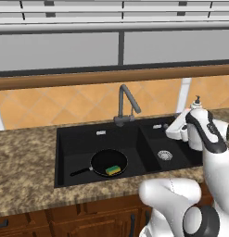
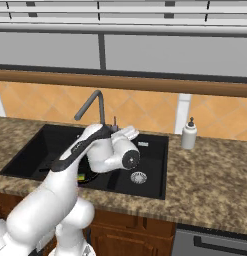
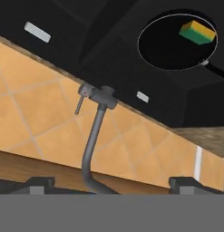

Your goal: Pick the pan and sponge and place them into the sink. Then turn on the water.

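The black pan (image 1: 103,159) lies in the left basin of the sink (image 1: 76,146), handle pointing left. The green-and-yellow sponge (image 1: 112,170) rests inside the pan. My gripper (image 1: 165,127) hovers over the right basin, aimed at the dark grey faucet (image 1: 125,104), a short way off it. The hand view is rolled over. It shows the faucet (image 3: 96,131), its side lever (image 3: 79,104), the pan (image 3: 170,45) and the sponge (image 3: 197,31). The gripper (image 3: 111,185) is open, with nothing between its fingertips (image 3: 38,183). No water runs.
A white soap dispenser (image 2: 189,134) stands on the speckled counter (image 2: 210,175) right of the sink. The right basin has a silver drain (image 1: 164,155). An orange tiled wall (image 1: 60,104) rises behind the faucet, with a wooden ledge above it.
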